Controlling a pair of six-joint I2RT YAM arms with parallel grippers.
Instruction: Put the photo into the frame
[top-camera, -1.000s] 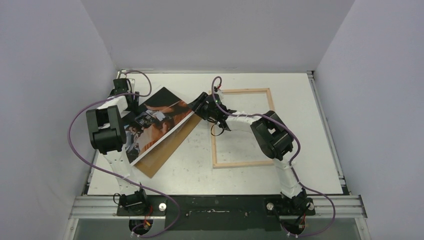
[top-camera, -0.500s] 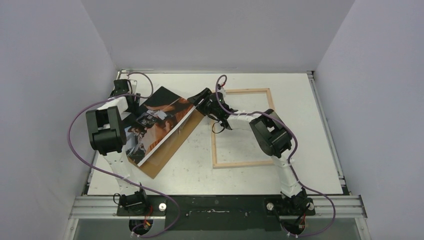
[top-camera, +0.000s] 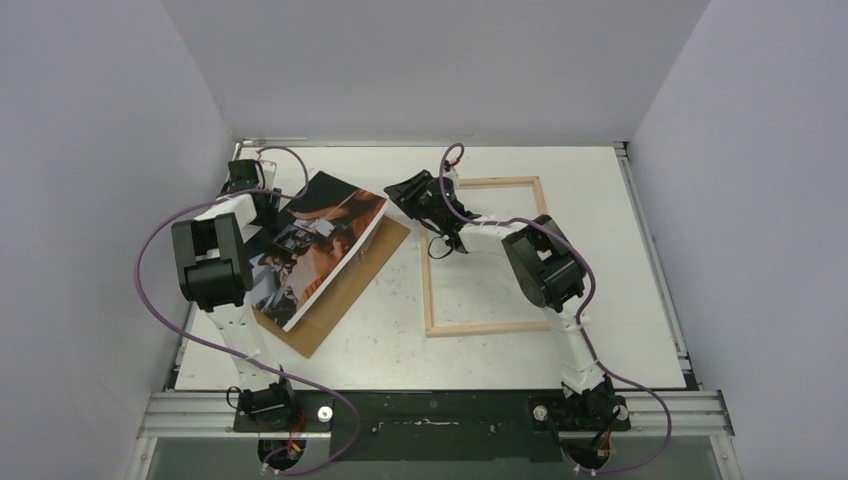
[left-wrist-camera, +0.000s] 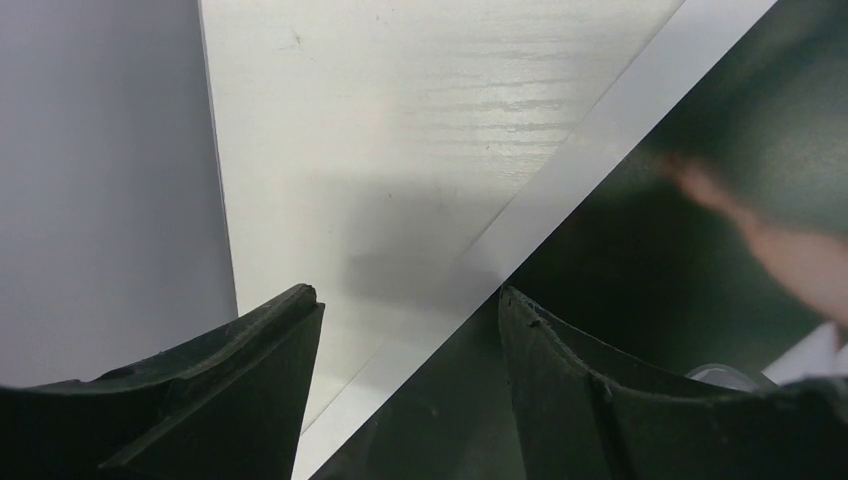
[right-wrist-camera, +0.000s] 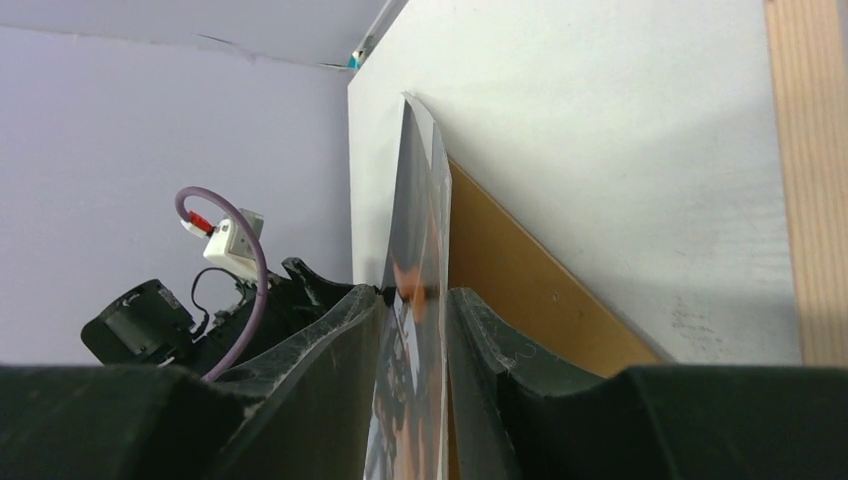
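The photo (top-camera: 320, 240) lies slanted at the left of the table, partly over a brown backing panel (top-camera: 350, 295). Its right edge is raised off the panel. My right gripper (top-camera: 398, 192) is at that edge. In the right wrist view its jaws (right-wrist-camera: 415, 295) are apart on both sides of the photo (right-wrist-camera: 420, 220), which stands edge-on between them. The light wood frame (top-camera: 428, 290) lies flat to the right, with nothing inside it, and one rail (right-wrist-camera: 805, 150) shows in the right wrist view. My left gripper (top-camera: 264, 204) is open at the photo's far left side. The white border and dark print (left-wrist-camera: 700, 200) run between its jaws (left-wrist-camera: 405, 310).
The backing panel (right-wrist-camera: 510, 290) lies flat under the photo. The left wall is close behind the left arm. My right forearm crosses the frame's top left corner. A metal rail runs along the table's near edge (top-camera: 430, 405).
My right gripper has partly closed around the photo's right edge and moved toward the back. That edge has risen and shifted back with it. The left gripper has barely moved.
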